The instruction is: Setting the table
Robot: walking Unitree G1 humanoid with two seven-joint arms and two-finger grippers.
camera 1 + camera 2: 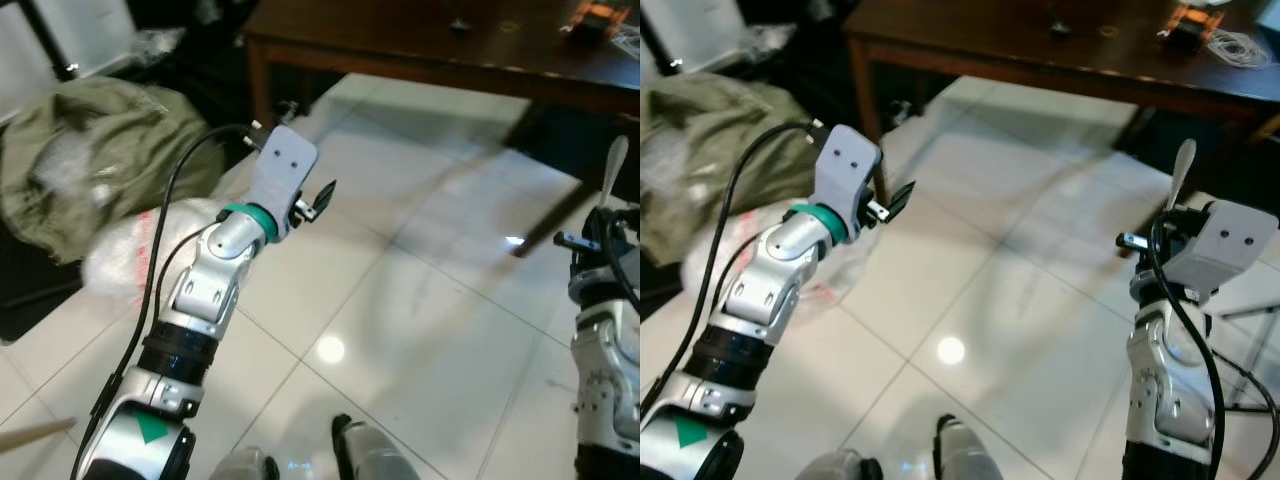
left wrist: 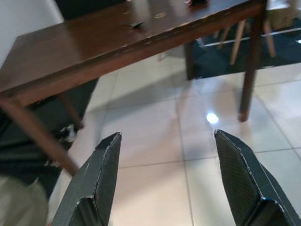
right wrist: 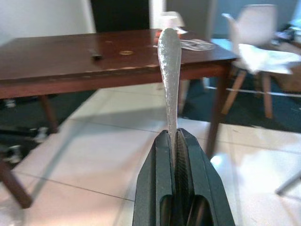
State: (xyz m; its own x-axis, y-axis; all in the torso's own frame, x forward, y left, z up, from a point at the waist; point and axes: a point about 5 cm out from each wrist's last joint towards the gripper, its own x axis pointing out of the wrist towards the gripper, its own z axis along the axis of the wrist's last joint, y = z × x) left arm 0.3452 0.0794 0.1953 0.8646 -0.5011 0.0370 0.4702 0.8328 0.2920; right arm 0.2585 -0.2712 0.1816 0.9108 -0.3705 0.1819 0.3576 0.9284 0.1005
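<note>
A dark brown wooden table [image 1: 420,45] stands ahead across the white tiled floor, also seen as the table [image 3: 56,59] in the right wrist view. My right gripper [image 3: 177,141] is shut on the handle of a silver utensil [image 3: 169,56], which sticks straight up from the fingers; the utensil's working end is hidden. The head views show the utensil [image 1: 1181,170] upright at the right, short of the table. My left gripper [image 2: 164,179] is raised at the left, open and holding nothing, pointing toward the open floor between the table's legs; it appears as the left gripper [image 1: 322,197] in the left eye view.
An olive green cloth [image 1: 90,150] and a white plastic bag [image 1: 130,250] lie on the floor at the left. On the table's far right are cables [image 1: 1230,45] and an orange item [image 1: 1195,15]. A white chair [image 3: 254,42] stands beyond the table. Open tiles lie ahead.
</note>
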